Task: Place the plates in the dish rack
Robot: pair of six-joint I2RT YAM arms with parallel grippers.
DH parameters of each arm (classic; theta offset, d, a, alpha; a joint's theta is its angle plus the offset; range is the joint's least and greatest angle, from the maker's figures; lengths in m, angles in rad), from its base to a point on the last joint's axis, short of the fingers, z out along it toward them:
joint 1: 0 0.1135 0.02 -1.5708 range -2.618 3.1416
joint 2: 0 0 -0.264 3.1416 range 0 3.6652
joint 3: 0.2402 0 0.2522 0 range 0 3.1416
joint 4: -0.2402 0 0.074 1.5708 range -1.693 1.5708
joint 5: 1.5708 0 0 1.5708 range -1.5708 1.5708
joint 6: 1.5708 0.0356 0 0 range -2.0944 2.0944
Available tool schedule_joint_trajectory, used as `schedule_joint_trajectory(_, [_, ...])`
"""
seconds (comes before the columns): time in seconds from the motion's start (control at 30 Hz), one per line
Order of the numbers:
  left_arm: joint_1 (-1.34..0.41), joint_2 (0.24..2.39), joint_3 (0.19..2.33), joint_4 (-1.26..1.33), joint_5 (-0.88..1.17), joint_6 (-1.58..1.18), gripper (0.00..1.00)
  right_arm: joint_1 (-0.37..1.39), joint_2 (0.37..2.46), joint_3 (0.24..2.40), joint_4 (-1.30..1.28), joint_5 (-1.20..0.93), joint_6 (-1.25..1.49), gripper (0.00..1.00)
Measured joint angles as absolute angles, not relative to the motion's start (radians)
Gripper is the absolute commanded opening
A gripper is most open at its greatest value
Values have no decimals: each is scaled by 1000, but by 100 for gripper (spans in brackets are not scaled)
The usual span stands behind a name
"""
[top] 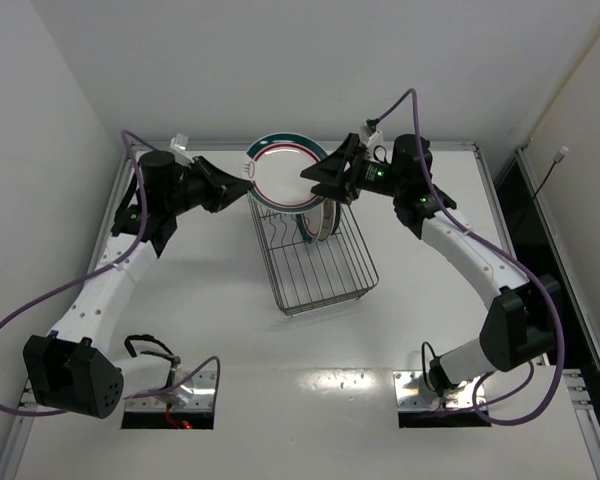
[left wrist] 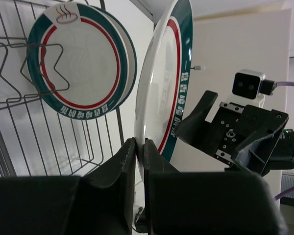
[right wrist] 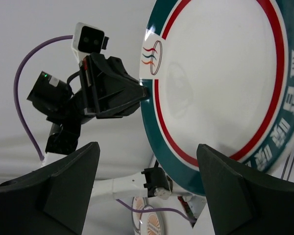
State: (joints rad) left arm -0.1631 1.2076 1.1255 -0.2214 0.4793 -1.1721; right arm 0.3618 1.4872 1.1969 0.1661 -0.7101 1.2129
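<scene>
My left gripper (top: pixel 246 186) is shut on the rim of a white plate with a teal-and-red rim (top: pixel 283 172), holding it upright in the air over the far end of the grey wire dish rack (top: pixel 325 298). In the left wrist view the jaws (left wrist: pixel 139 147) pinch the plate's lower edge (left wrist: pixel 161 83). My right gripper (top: pixel 318 182) is open right beside the plate's other side; its wrist view shows the plate face (right wrist: pixel 220 83) ahead of the spread fingers (right wrist: pixel 147 188), not touching. A matching plate (left wrist: pixel 81 58) stands among the prongs (left wrist: pixel 19 83), with other plates behind it (top: pixel 320 222).
The rack's near half (top: pixel 320 270) holds only bare wire. The left gripper shows in the right wrist view (right wrist: pixel 112 93), and the right gripper shows in the left wrist view (left wrist: pixel 230 132). White walls stand close behind and on both sides of the table (top: pixel 310 380).
</scene>
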Motion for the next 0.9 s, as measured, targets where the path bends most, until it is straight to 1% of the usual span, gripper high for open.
schedule_joint_trajectory(0.13, [-190, 1208, 1135, -252, 456, -1163, 0, 362, 1487, 1170, 177, -710, 1217, 77])
schedule_joint_trajectory(0.3, [-178, 1208, 1171, -287, 441, -1142, 0, 342, 1478, 1169, 168, -716, 1210, 77])
schedule_joint_trajectory(0.6, [-160, 1208, 1227, -313, 440, -1130, 0, 189, 1385, 1167, 66, -715, 1151, 77])
schedule_joint_trajectory(0.9, [-167, 1208, 1264, -307, 456, -1138, 0, 194, 1383, 1108, 74, -719, 1156, 77])
